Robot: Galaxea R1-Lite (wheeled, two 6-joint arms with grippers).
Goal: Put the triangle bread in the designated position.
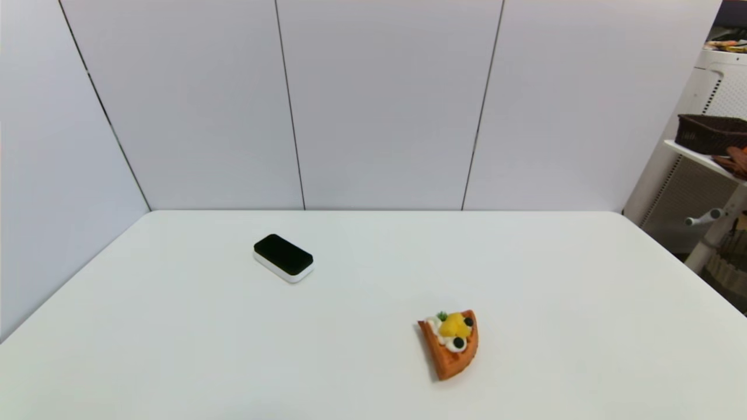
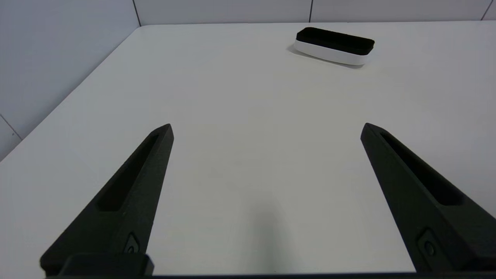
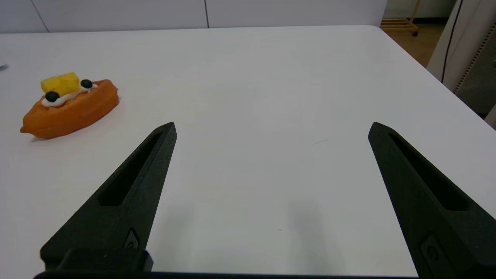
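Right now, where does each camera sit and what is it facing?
Head: above, looking down at the table; no arm shows.
Left wrist: behind the open left claw, facing the black-topped block.
Right wrist: behind the open right claw, triangle bread off to one side.
Shared: head sees both items.

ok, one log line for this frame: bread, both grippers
triangle bread: flat on table, untouched | left gripper: open, empty, parked | right gripper: open, empty, bread off to one side

The triangle bread (image 1: 450,347) looks waffle-rough and matt, the table (image 1: 175,350) smooth matt white, the gripper fingers (image 3: 131,186) matt black plastic.
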